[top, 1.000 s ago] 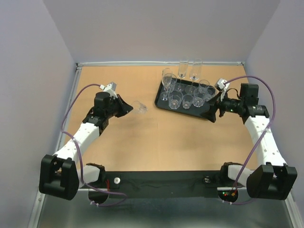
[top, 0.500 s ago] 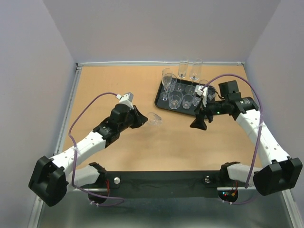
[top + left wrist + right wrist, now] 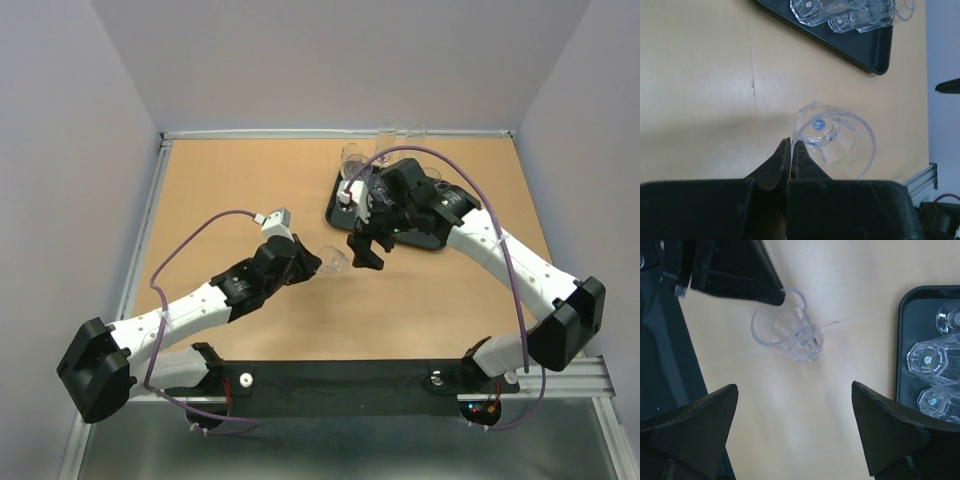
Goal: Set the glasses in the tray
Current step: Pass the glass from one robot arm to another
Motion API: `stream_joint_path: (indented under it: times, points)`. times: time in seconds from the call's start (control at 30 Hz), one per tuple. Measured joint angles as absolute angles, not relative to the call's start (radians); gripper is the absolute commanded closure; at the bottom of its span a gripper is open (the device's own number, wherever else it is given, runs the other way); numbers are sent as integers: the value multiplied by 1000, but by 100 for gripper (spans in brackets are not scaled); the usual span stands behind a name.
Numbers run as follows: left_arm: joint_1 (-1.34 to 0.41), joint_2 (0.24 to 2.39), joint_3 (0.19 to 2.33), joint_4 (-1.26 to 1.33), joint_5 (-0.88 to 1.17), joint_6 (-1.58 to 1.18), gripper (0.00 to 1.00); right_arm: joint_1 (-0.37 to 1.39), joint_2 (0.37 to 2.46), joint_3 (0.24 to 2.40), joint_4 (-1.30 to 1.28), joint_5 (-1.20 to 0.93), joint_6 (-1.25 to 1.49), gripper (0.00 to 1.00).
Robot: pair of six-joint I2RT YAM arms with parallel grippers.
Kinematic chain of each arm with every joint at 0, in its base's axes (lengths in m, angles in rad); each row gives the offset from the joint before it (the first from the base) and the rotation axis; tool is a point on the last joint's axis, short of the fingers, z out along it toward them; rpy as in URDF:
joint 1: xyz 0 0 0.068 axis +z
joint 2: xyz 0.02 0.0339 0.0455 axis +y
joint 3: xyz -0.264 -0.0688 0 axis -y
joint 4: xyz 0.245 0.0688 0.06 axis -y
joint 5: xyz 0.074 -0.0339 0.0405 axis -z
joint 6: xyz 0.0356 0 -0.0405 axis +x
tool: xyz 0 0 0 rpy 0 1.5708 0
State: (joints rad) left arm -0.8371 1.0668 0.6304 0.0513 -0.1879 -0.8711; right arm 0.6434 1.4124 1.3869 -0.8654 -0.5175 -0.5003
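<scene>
My left gripper [image 3: 320, 262] is shut on the rim of a short clear tumbler [image 3: 336, 260] and holds it tilted just above the table, left of and in front of the black tray [image 3: 334, 212]. In the left wrist view the fingertips [image 3: 791, 143] pinch the tumbler's wall [image 3: 832, 142]. My right gripper [image 3: 366, 250] is open and empty, hanging just right of the tumbler. In the right wrist view the tumbler [image 3: 795, 337] lies ahead of the open gripper [image 3: 794, 387]. Several glasses [image 3: 351, 160] stand in the tray, mostly hidden by the right arm.
The tray's corner [image 3: 871, 50] with glasses [image 3: 840, 12] shows at the top of the left wrist view, and its edge [image 3: 905, 340] at the right of the right wrist view. Two stemmed glasses [image 3: 388, 130] stand in the tray, at its back.
My left arm has carried the tumbler right, toward the table's middle. My right arm has swung left from the tray's right side, across the tray, to beside the tumbler.
</scene>
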Motion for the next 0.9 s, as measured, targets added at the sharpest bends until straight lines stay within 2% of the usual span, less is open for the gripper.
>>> stream_joint_path:
  times: [0.3,0.73,0.9]
  points:
    - [-910,1142,691,-51,-316,-982,100,679,1528,1445,-757,-372,-279,3]
    - [-935,1201,752,-144,-380,-1085,100,747,1655,1460,-709,-229,-175,26]
    - [-936,1205,774,-167,-394,-1098,100,774,1682,1466,-705,-181,-167,30]
